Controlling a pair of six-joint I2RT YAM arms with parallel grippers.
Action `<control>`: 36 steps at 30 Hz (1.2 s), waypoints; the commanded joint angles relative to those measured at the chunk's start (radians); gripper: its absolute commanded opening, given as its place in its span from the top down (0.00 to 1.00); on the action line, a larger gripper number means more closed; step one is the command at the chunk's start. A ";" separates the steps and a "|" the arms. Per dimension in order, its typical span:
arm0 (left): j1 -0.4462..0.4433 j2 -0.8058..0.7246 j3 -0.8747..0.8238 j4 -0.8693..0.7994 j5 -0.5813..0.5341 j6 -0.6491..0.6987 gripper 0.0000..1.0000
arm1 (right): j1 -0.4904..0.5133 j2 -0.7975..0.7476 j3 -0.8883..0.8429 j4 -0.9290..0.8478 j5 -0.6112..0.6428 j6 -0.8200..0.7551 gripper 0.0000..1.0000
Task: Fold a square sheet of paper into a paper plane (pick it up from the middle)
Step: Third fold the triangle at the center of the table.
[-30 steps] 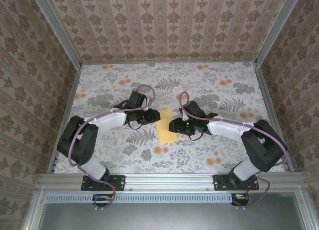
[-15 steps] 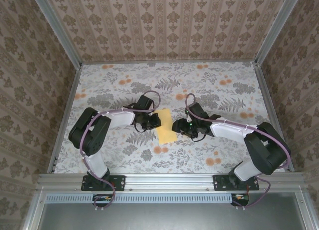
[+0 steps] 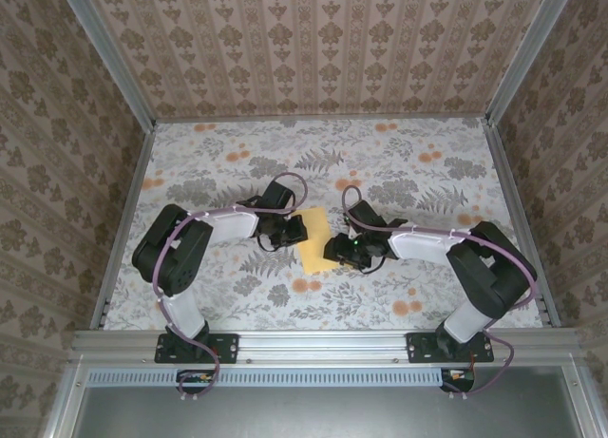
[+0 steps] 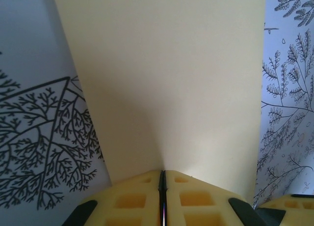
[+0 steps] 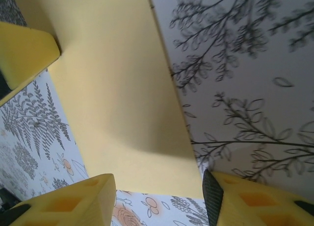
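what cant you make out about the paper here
Top view: creases in the yellow paper, too small.
Left wrist view: its near edge, hidden between the left end effector's shut fingers; far edge cropped.
Right wrist view: whether the open right end effector touches it; fingers cut off at bottom.
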 commanded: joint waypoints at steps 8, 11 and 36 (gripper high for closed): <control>-0.006 0.045 -0.031 -0.060 -0.053 -0.025 0.89 | 0.026 0.050 0.043 0.006 -0.038 0.004 0.50; -0.006 0.045 -0.036 -0.059 -0.053 -0.026 0.89 | 0.027 0.059 0.044 0.036 -0.047 0.011 0.49; 0.002 0.046 -0.071 -0.035 -0.051 -0.037 0.90 | -0.077 0.129 0.002 0.440 -0.235 -0.053 0.45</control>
